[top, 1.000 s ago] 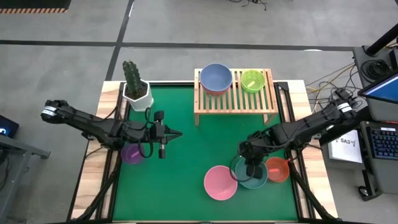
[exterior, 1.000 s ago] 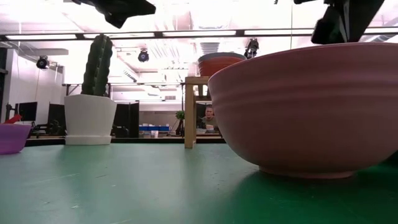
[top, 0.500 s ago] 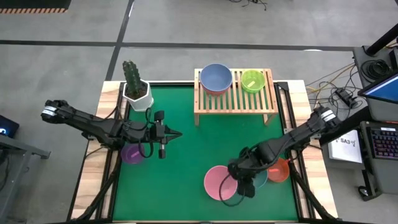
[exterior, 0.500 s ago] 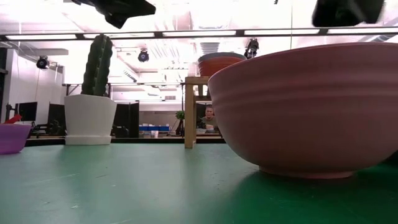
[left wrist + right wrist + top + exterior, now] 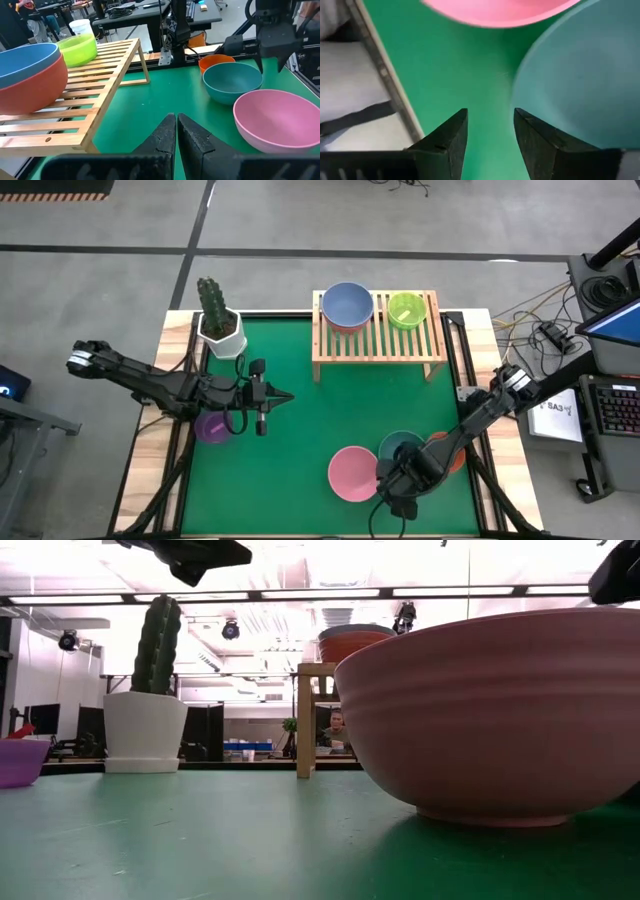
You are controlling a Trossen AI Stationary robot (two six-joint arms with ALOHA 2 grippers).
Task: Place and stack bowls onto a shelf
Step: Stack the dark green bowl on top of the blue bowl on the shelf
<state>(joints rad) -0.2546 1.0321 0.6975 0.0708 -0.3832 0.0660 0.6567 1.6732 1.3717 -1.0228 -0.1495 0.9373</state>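
On the shelf (image 5: 378, 340) a blue bowl (image 5: 347, 302) sits nested in a red-pink bowl (image 5: 30, 90), with a green bowl (image 5: 406, 310) beside them. On the green mat stand a pink bowl (image 5: 354, 473), a teal bowl (image 5: 400, 446), an orange bowl (image 5: 452, 455) partly under my right arm, and a purple bowl (image 5: 212, 427). My right gripper (image 5: 490, 131) hovers open near the table's near edge, beside the pink and teal bowls and touching neither. My left gripper (image 5: 285, 395) hangs shut above the mat's left half, with nothing in it.
A white pot with a cactus (image 5: 219, 320) stands at the far left corner of the mat. The mat's near border and the table frame (image 5: 375, 65) lie close to my right gripper. Open mat lies between the shelf and the loose bowls.
My right gripper has drawn back from over the teal bowl toward the table's near edge, past the gap between the pink and teal bowls. The teal bowl now shows only partly uncovered on the mat.
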